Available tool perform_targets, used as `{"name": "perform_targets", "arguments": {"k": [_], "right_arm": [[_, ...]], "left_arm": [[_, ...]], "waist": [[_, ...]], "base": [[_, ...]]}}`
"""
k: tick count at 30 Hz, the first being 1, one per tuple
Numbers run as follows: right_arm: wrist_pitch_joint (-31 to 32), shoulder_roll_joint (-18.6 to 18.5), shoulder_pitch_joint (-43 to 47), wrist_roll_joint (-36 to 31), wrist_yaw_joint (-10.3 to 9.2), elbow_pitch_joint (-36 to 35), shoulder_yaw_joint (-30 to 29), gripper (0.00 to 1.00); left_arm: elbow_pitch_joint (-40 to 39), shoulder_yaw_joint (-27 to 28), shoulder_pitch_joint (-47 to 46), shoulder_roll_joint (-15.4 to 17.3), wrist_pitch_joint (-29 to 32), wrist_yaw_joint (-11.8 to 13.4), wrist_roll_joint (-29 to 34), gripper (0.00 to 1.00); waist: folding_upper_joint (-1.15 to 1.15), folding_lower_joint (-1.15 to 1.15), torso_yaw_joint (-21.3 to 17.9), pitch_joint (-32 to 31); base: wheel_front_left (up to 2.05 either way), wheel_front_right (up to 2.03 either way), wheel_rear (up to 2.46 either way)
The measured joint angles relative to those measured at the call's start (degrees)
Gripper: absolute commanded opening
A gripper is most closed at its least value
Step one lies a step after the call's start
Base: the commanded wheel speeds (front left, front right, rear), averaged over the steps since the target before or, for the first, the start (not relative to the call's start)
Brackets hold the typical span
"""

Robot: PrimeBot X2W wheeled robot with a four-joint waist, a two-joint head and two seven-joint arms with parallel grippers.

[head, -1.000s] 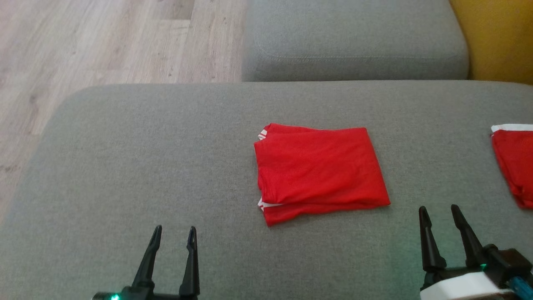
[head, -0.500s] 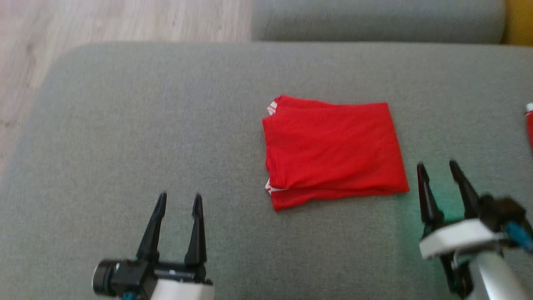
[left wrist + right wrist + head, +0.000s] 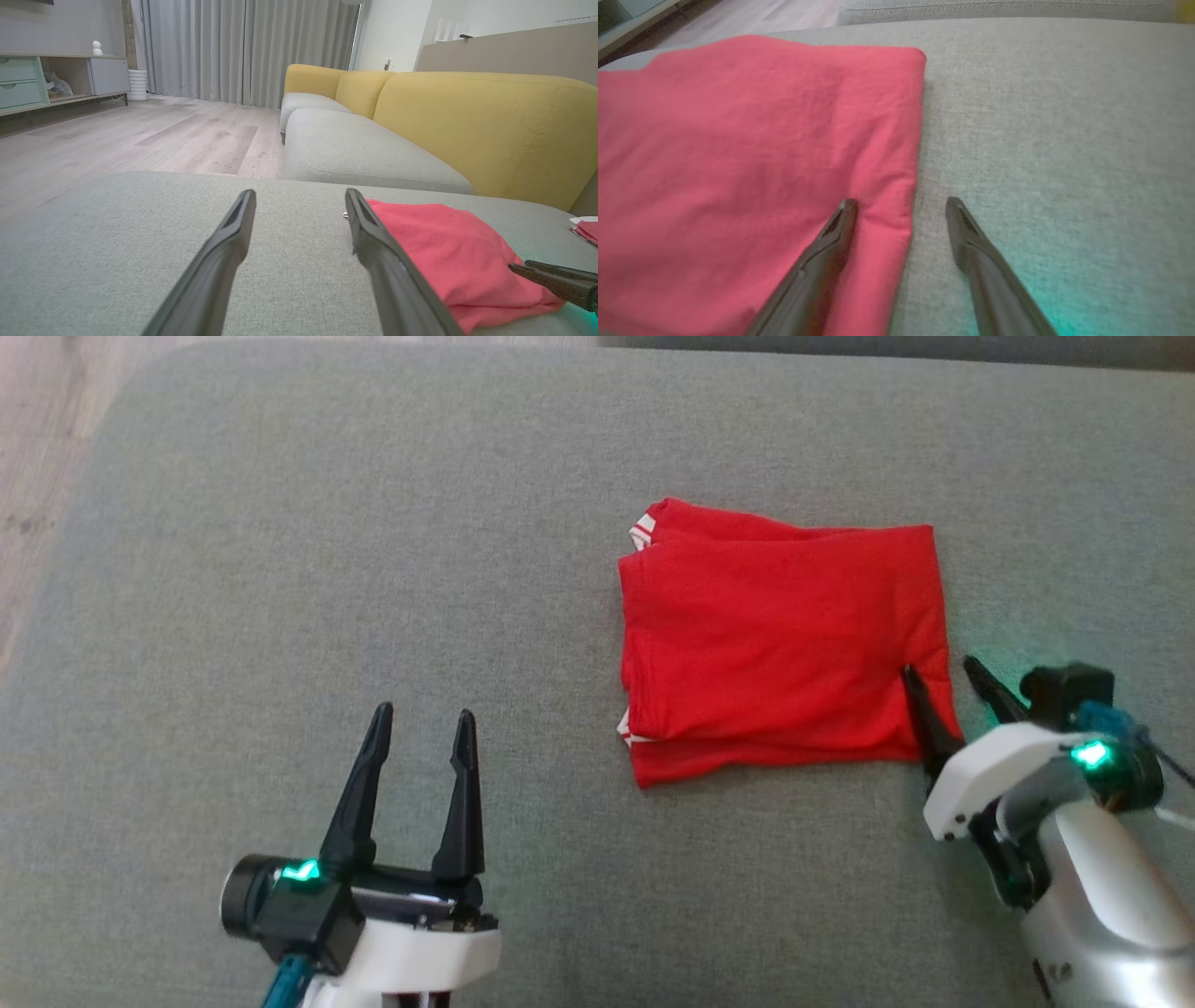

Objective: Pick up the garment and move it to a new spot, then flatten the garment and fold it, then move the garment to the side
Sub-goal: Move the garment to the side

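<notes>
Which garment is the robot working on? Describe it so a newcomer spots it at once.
On the wide grey cushion by the yellow sofa lies a red garment folded into a rectangle, white trim at its left corners. Another red piece sits far right; the folded one has the open right gripper straddling its edge.

Grey fabric seat cushion (image 3: 373,523): broad and flat. Second grey cushion (image 3: 355,158): beyond it, against the yellow backrest (image 3: 490,121). Pale wood-plank floor (image 3: 140,140): beside both cushions. Grey curtains (image 3: 224,46) and low cabinet (image 3: 56,79): background.
</notes>
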Motion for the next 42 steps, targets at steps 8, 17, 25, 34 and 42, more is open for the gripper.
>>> {"name": "perform_targets", "arguments": {"k": [8, 17, 25, 34, 42], "right_arm": [[-3.83, -1.79, -2.32, 3.54, 0.00, 0.31, 4.88, 0.00], [-6.84, -8.31, -4.71, 1.87, 0.00, -2.24, 3.05, 0.00], [-7.22, -14.97, -5.24, 0.31, 0.00, -7.93, -3.52, 0.00], [-4.08, -22.98, -5.99, -0.60, 0.00, -12.41, -10.85, 0.00], [1.64, -28.60, -5.98, -2.08, 0.00, -17.98, -19.64, 0.00]], "left_arm": [[-0.05, -0.10, -0.75, 0.00, 0.00, 0.38, 0.00, 1.00], [-0.20, 0.81, -2.67, -0.01, 0.00, 0.32, 1.55, 1.00], [-0.55, 1.46, -5.87, -0.02, 0.00, -0.98, 3.20, 1.00], [-0.42, 2.75, -8.37, -0.03, 0.00, -2.72, 4.64, 1.00], [-0.36, 4.01, -9.67, -0.03, 0.00, -3.71, 5.57, 1.00]], "waist": [[0.00, 0.00, -1.77, 1.36], [0.00, 0.00, -7.69, 3.07], [0.00, 0.00, -11.87, 7.69], [0.00, 0.01, -14.44, 12.55], [0.00, 0.00, -15.56, 15.24]], "base": [[0.00, 0.00, 0.00], [0.00, 0.00, 0.00], [0.00, 0.00, 0.00], [0.00, 0.00, 0.00], [0.00, 0.00, 0.00]]}}
